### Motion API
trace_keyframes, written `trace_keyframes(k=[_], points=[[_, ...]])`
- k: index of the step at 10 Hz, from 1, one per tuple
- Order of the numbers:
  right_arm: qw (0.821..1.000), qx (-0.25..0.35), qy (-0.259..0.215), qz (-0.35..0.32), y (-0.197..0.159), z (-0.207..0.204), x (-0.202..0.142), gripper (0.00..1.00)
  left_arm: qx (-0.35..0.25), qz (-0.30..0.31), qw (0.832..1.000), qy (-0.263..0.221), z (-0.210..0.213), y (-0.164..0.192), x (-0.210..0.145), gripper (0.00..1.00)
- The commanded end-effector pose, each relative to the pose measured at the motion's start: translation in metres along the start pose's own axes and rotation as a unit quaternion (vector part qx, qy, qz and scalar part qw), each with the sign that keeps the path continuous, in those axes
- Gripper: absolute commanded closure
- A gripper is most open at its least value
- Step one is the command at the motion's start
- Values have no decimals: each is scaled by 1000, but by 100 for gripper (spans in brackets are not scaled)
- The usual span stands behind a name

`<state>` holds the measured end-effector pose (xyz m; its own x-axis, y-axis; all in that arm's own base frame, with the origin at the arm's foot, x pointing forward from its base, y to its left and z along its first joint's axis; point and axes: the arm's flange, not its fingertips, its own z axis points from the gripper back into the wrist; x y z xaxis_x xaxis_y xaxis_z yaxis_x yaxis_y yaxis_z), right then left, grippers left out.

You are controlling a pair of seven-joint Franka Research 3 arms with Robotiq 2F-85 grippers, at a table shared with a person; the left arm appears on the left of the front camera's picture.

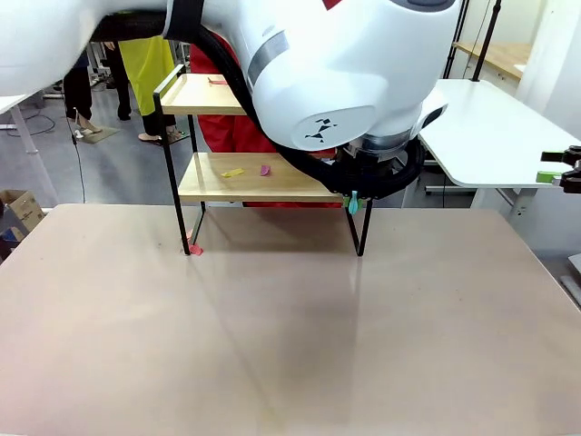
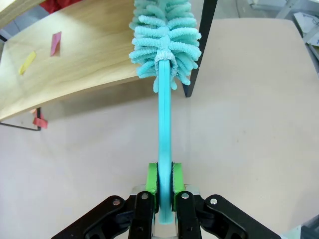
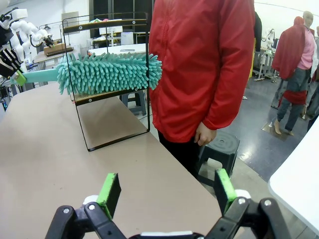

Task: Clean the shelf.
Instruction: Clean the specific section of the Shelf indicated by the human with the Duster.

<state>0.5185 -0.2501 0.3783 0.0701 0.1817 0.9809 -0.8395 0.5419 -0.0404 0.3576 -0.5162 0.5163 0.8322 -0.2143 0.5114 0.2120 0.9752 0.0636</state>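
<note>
The shelf (image 1: 289, 187) stands at the table's far side, two wooden boards in a black frame. My left gripper (image 2: 165, 183) is shut on the handle of a teal fluffy duster (image 2: 164, 40), whose head rests on the right end of the lower board (image 2: 89, 59). A yellow scrap (image 2: 27, 62) and a pink scrap (image 2: 55, 43) lie farther left on that board. Another pink scrap (image 1: 218, 81) lies on the upper board. In the right wrist view the duster (image 3: 109, 72) sticks out through the frame (image 3: 148, 112). My right gripper (image 3: 167, 191) hangs open and empty off the table's right side.
A red scrap (image 1: 194, 248) lies on the table by the shelf's left foot. A person in a red jacket (image 3: 204, 64) stands just behind the shelf, beside a dark stool (image 3: 219, 149). A white table (image 1: 495, 127) stands at the right.
</note>
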Motion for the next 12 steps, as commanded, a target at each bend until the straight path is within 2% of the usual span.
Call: trace_keyframes(k=[1, 2, 6, 12], points=[[1000, -6, 7, -2, 0, -1, 9, 0, 6, 14, 1000, 2, 0, 10, 0, 86], [1000, -6, 7, -2, 0, -1, 9, 0, 18, 32, 999, 6, -4, 17, -4, 86], [1000, -6, 7, -2, 0, -1, 9, 0, 41, 39, 998, 30, -18, 48, -20, 86], [1000, -6, 7, -2, 0, -1, 9, 0, 130, 15, 991, 37, -6, 129, -32, 86]])
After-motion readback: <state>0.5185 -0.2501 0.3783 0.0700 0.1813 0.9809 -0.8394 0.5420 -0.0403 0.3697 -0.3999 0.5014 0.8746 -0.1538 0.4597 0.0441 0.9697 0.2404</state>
